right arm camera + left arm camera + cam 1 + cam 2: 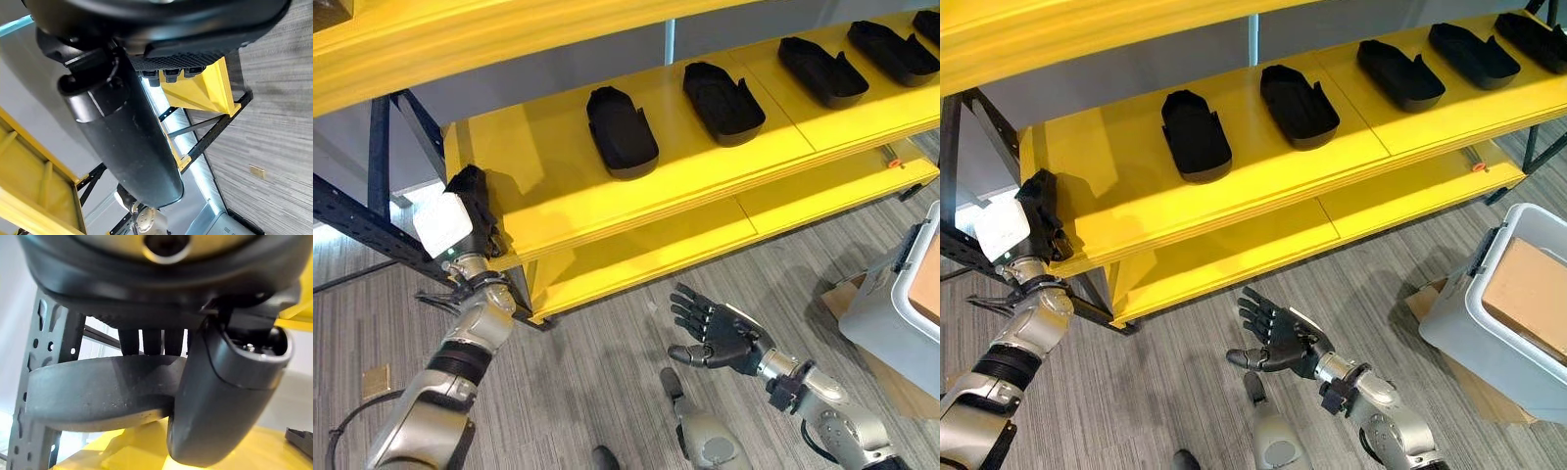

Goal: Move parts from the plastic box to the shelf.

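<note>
The left hand (470, 211) was at the left corner of the yellow shelf (548, 211), its fingers curled round a dark part (98, 391). Setting it flat, left of the five parts (622, 132) already in a row, looked best. The right hand (715, 333) hung open and empty over the floor. The plastic box (1489, 323) stood at the far right.
</note>
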`<state>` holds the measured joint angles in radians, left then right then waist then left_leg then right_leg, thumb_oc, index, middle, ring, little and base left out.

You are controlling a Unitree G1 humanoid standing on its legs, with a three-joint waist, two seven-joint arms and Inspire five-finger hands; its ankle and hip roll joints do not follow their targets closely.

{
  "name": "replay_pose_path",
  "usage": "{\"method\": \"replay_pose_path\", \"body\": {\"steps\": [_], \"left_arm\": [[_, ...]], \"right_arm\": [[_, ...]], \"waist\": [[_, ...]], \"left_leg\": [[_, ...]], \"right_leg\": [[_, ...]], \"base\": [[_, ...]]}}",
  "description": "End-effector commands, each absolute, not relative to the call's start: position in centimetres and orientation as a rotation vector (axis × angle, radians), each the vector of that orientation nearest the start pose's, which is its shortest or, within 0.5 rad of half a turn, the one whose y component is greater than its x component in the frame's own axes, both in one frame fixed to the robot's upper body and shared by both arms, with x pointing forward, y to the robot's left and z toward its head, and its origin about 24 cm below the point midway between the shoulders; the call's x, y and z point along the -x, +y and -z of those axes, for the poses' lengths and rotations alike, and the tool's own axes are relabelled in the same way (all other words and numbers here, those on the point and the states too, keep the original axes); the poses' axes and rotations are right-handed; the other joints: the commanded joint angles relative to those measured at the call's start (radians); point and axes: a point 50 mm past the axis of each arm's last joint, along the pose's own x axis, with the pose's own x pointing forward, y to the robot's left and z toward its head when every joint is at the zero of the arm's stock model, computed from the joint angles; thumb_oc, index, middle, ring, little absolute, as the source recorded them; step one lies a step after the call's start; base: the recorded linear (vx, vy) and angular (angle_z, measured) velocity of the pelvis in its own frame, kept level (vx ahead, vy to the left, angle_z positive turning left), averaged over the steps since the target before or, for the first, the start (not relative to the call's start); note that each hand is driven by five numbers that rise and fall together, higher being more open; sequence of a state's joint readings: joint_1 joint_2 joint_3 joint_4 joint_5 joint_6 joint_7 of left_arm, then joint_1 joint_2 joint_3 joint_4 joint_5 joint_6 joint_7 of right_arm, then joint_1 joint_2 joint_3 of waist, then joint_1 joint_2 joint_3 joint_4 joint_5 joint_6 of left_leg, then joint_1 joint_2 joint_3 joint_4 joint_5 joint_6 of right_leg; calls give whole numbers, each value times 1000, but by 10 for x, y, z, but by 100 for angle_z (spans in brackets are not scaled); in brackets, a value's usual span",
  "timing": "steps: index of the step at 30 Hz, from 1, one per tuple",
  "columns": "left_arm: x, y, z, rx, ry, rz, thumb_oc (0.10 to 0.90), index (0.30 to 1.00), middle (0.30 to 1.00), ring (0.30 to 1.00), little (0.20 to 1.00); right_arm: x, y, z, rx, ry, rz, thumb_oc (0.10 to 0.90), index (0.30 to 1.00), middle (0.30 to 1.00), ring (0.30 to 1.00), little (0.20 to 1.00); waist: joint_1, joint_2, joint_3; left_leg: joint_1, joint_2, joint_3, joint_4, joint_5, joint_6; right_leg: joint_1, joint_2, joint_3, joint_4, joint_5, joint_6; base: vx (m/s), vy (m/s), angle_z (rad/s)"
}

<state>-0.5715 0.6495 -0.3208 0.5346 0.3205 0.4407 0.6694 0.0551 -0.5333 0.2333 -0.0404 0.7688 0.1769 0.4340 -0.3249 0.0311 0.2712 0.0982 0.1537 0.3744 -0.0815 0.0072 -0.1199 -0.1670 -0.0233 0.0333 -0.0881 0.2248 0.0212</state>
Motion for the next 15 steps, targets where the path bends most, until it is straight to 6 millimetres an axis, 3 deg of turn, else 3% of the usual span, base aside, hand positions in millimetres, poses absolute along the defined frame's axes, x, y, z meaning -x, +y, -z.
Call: {"method": "replay_pose_path", "body": {"steps": [1,15], "left_arm": [[-339,314,-191,-1410,-120,-937,400,300,300,300,300],[-355,286,-203,-1484,-238,-866,400,300,300,300,300]], "right_arm": [[-232,-162,-67,-356,61,-732,900,1000,1000,1000,1000],[-226,-162,-56,-356,123,-764,900,1000,1000,1000,1000]], "waist": [[-3,-14,-62],[-47,-8,-85]], "left_leg": [[-36,63,-21,12,80,-11],[-3,60,13,9,74,-12]], "right_leg": [[83,-65,-9,28,-151,87],[100,-58,20,30,-156,90]], "base": [[0,0,0],[33,0,0]]}}
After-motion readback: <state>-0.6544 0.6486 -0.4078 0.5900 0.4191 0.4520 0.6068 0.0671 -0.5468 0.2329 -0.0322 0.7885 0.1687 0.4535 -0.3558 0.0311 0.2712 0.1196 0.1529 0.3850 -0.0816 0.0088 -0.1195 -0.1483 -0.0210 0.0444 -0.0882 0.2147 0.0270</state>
